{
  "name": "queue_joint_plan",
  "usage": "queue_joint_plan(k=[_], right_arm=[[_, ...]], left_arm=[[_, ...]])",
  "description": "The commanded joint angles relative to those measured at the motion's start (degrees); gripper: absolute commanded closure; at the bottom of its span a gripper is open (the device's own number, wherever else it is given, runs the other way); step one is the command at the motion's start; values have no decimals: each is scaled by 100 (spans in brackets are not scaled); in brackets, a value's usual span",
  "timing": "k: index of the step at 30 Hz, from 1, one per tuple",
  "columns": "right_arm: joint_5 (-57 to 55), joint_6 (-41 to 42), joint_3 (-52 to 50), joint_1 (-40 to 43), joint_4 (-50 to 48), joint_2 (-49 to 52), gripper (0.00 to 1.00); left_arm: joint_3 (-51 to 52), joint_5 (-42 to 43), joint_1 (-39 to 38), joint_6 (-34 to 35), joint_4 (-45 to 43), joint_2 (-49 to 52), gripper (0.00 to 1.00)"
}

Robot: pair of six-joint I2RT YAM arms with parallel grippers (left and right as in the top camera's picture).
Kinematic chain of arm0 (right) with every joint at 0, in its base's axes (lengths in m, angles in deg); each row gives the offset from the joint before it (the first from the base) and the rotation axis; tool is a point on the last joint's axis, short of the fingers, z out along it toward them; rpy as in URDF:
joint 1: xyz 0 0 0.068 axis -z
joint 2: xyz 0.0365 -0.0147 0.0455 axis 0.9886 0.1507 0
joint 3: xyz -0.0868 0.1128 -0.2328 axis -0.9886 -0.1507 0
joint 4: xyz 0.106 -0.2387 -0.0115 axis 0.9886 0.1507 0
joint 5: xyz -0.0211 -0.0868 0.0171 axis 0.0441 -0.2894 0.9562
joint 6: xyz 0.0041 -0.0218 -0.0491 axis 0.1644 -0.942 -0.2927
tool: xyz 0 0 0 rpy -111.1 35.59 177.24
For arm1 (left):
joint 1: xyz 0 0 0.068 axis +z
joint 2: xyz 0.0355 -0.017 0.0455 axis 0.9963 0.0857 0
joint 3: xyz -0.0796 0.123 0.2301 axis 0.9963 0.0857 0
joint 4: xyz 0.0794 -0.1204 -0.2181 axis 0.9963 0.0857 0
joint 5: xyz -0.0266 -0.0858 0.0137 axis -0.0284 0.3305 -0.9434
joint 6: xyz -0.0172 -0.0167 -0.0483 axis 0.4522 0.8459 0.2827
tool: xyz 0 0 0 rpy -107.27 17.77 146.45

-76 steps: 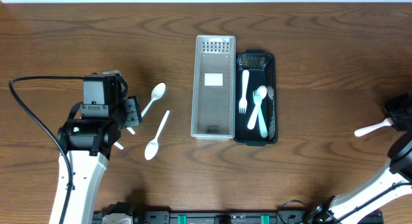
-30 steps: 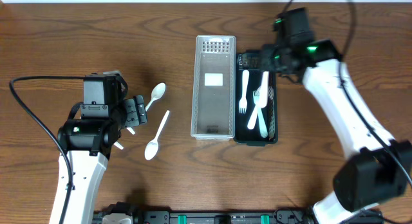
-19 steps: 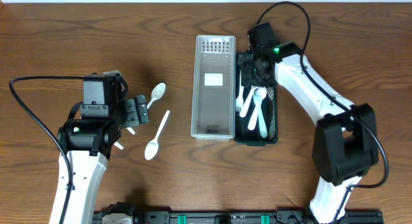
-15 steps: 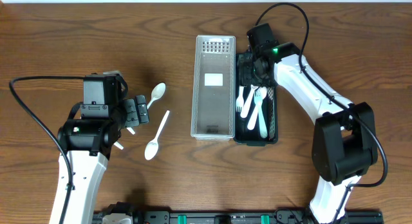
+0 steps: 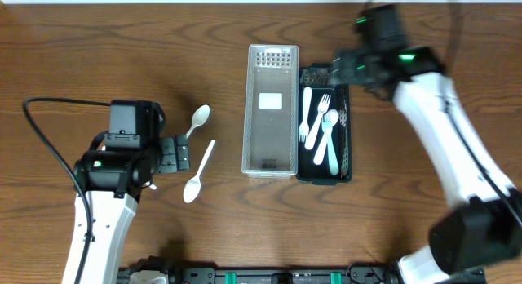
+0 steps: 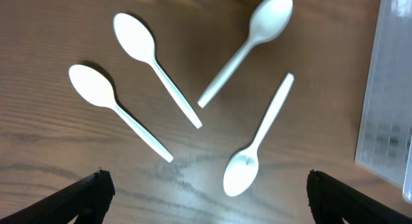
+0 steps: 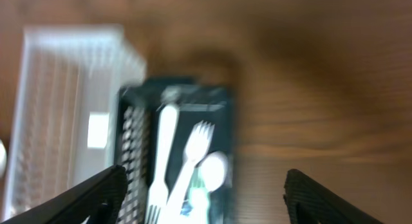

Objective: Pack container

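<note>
Forks (image 5: 307, 117) and a spoon (image 5: 332, 145) lie in the black basket (image 5: 325, 179), right of the empty clear basket (image 5: 270, 141). Right gripper (image 7: 206, 192) hangs above, wide open, empty. Left gripper (image 6: 212, 198), likewise open and empty, hovers over loose spoons (image 6: 255, 153) at left; next it should probably lower onto one.

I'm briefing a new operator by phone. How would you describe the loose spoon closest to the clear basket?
Find the clear basket in the middle; white spoons lie to its left. The spoon nearest it is the only one whose bowl lies at the end nearer the robot.
</note>
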Motion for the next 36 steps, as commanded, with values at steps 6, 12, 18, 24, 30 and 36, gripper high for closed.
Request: queue_joint_plan(k=[6, 12, 18, 24, 30, 36], right_arm=[[-144, 343, 63, 1569, 671, -332, 15], [-160, 179, -168, 1943, 730, -122, 15], [-195, 142, -238, 1954, 688, -22, 15], [-210, 81, -238, 1954, 688, -17, 15], [-212, 61, -238, 1954, 706, -17, 15], [-212, 59, -238, 1954, 715, -17, 15]], left_arm=[[-127, -326, -621, -280, 33, 1049, 2], [-127, -326, -898, -280, -214, 2092, 2], [-118, -323, -1088, -411, -391, 2771, 2], [79, -109, -1156, -949, -557, 3067, 2], [649, 435, -1156, -1117, -1357, 3077, 2], [1215, 433, -1156, -1115, -1985, 3077, 2]])
